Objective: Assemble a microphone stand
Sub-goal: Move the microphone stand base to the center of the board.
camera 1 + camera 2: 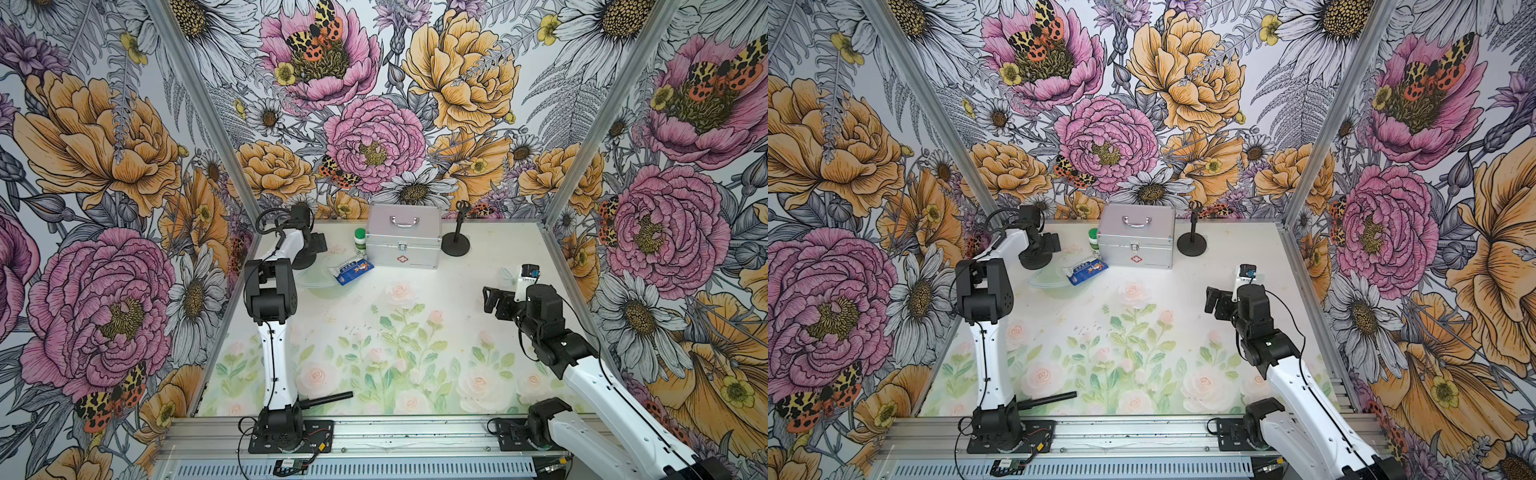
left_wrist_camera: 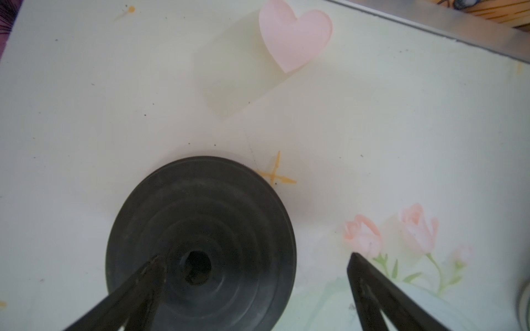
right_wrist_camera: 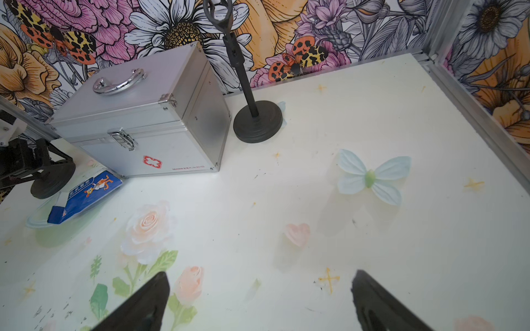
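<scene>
Currently I see my left gripper (image 2: 255, 258) wide open and empty over the round stand base (image 2: 200, 206) at far left, my right gripper (image 3: 261, 273) likewise open and empty, and the black pole (image 1: 328, 400) lying by the front rail.

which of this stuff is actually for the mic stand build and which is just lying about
For the job:
round black base, centre hole empty, beneath the open left gripper
black rod lying near the front edge

Just lying about:
silver case
green-capped bottle
blue packet
assembled stand beside the case, pole and clip already on, likely a spare
</scene>
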You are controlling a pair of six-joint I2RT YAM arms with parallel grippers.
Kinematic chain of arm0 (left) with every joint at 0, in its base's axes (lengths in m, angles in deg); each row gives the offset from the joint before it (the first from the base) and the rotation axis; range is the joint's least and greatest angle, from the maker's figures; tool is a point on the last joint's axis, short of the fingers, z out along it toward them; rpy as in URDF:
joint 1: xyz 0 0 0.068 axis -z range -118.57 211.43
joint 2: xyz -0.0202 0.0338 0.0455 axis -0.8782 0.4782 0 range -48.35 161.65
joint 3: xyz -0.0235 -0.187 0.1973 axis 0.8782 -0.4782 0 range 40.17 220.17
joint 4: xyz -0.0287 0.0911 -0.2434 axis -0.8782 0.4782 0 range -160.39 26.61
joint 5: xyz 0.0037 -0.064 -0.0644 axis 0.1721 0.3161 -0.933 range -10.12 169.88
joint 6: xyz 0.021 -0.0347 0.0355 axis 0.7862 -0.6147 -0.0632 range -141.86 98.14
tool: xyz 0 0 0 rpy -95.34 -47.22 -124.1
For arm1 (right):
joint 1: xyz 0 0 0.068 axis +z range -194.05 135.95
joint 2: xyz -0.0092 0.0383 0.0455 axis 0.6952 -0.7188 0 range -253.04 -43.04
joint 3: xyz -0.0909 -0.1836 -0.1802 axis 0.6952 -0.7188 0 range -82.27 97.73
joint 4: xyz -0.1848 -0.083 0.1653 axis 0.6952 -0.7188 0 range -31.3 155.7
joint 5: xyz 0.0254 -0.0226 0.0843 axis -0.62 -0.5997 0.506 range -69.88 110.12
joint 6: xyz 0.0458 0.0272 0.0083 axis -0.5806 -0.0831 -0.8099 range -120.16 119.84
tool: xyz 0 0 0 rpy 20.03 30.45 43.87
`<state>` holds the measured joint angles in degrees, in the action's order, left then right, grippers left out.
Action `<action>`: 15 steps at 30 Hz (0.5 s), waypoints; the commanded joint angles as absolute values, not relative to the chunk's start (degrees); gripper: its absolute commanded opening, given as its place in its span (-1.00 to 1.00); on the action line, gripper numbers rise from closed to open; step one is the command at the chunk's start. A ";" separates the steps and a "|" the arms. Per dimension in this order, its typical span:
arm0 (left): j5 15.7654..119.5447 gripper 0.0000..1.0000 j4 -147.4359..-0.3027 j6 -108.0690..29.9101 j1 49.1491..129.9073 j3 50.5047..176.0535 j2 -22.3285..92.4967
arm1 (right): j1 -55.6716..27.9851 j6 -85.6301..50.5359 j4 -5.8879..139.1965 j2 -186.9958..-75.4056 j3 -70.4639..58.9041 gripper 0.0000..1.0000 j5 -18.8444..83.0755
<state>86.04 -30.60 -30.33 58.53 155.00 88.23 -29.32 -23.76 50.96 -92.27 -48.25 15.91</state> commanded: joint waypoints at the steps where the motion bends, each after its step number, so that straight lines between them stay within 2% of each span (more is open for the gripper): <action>1: 79.65 0.97 -28.99 -29.36 58.19 156.25 91.13 | -28.83 -24.51 50.94 -93.35 -45.45 1.00 16.38; 15: 75.69 0.97 -28.90 -27.69 60.51 154.53 90.80 | -28.80 -26.93 51.12 -95.44 -44.66 1.00 13.95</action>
<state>81.43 -31.54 -28.69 58.56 155.87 88.73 -29.32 -26.27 50.96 -94.96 -46.48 15.23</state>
